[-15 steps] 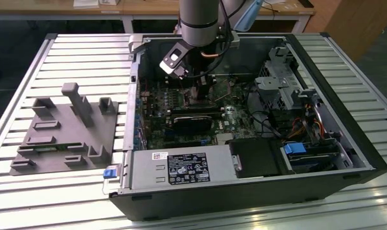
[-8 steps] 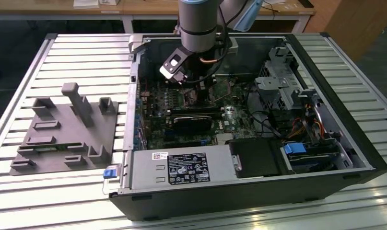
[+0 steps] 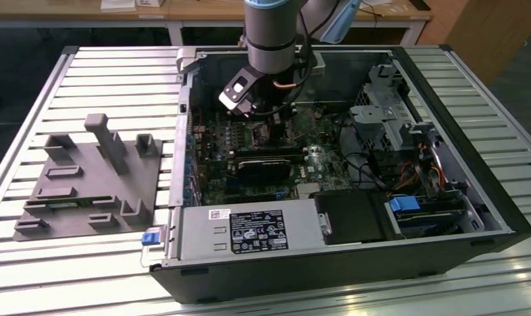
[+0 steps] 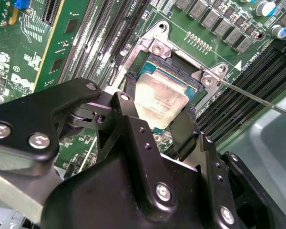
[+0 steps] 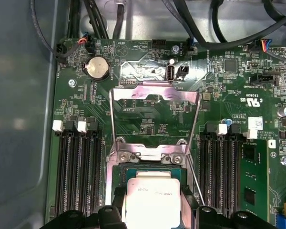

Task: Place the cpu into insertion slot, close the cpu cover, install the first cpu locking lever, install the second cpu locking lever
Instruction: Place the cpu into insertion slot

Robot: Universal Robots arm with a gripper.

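At the exterior view's left a grey fixture block [image 3: 85,178] lies well apart from the work. To its right the open computer case [image 3: 485,217] lies on its side, so the motherboard [image 3: 217,168] faces up to the arm. In the first wrist view the cpu cover [image 5: 133,91] is swung up (leaving the insertion slot [image 4: 181,62] bare), and a locking lever [image 4: 257,98] stands free. The gripper [image 4: 159,102] is narrowed to chip width, its fingers [image 4: 127,93] pressed against opposite edges of the cpu [image 4: 157,93] at the slot; whether it is seated I cannot tell.
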